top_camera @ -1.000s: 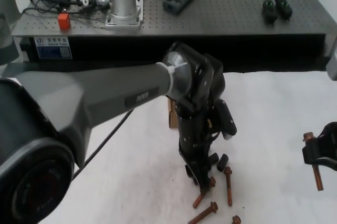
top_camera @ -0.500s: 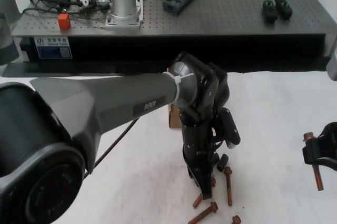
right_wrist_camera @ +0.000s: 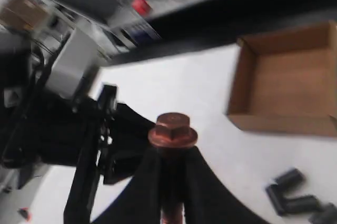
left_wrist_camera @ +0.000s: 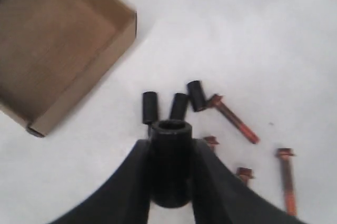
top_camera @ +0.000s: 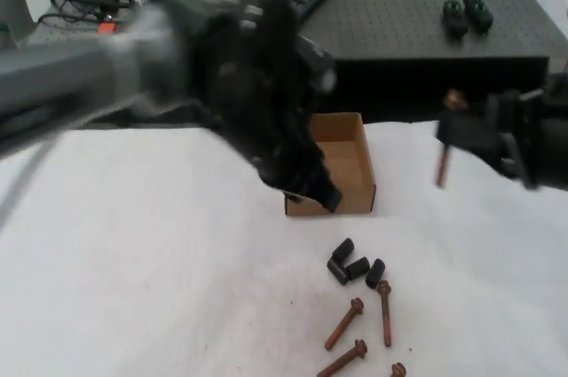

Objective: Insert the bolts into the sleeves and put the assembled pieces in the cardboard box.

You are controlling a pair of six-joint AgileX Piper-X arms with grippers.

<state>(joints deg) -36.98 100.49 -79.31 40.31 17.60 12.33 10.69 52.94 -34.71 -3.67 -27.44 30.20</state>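
Note:
My left gripper (left_wrist_camera: 170,150) is shut on a black sleeve (left_wrist_camera: 169,182) that stands open end up between the fingers. In the high view the left gripper (top_camera: 319,192) hangs over the front wall of the cardboard box (top_camera: 357,201). My right gripper (right_wrist_camera: 171,167) is shut on a copper bolt (right_wrist_camera: 172,132), head up; in the high view this bolt (top_camera: 442,160) hangs to the right of the box. Four more sleeves (left_wrist_camera: 178,105) and several bolts (left_wrist_camera: 234,122) lie loose on the white cloth, in front of the box (left_wrist_camera: 84,89).
The box (right_wrist_camera: 284,124) is open and shows a bare floor. Loose bolts (top_camera: 343,324) and sleeves (top_camera: 357,266) lie near the front edge of the cloth. A dark perforated bench (top_camera: 399,13) with cables and gear stands behind.
My left arm has lifted away from the pile and swung back to the box with a sleeve. My right arm has carried its bolt up and leftward from the right edge.

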